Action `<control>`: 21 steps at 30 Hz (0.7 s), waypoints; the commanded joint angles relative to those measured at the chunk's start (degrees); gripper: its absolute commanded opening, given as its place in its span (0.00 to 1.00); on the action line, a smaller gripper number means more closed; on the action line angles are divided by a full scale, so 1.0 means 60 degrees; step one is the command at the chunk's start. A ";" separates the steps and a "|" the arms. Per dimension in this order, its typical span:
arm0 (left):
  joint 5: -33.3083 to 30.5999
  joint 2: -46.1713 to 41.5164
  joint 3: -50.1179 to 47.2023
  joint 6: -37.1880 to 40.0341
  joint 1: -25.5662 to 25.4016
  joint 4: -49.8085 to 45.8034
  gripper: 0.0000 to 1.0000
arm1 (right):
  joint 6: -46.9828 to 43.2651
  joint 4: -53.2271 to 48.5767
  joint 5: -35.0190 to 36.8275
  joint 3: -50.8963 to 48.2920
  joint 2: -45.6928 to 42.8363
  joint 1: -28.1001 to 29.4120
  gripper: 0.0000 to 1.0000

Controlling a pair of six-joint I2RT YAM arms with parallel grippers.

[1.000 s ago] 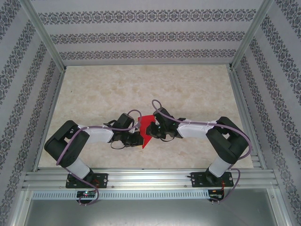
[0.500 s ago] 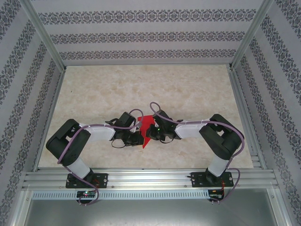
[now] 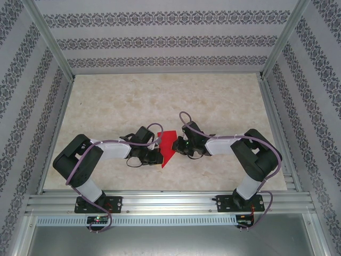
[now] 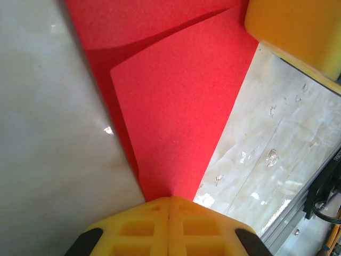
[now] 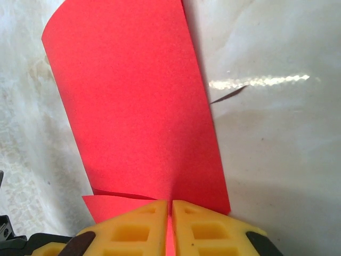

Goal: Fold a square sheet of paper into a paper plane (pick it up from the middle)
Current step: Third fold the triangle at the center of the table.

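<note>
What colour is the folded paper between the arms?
Plain bright red; the paper shows best in the right wrist view.

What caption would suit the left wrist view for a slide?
Left gripper, shut, pinches the narrow end of the partly folded red paper over the pale table.

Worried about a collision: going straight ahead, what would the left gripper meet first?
The red paper pinched in the left gripper's fingers; beyond it, probably the right gripper, whose yellow finger sits slightly off-line. Depth unclear.
</note>
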 commanded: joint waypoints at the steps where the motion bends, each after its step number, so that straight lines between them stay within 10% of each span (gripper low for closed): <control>1: -0.1585 0.0700 -0.0355 0.0269 -0.0112 -0.1226 0.07 | -0.0026 -0.0246 0.0408 -0.0526 0.0177 -0.0150 0.13; 21: -0.1298 0.0470 0.0172 0.1097 -0.0127 -0.1961 0.10 | -0.0945 -0.1064 -0.0066 -0.0277 -0.1258 -0.1460 0.19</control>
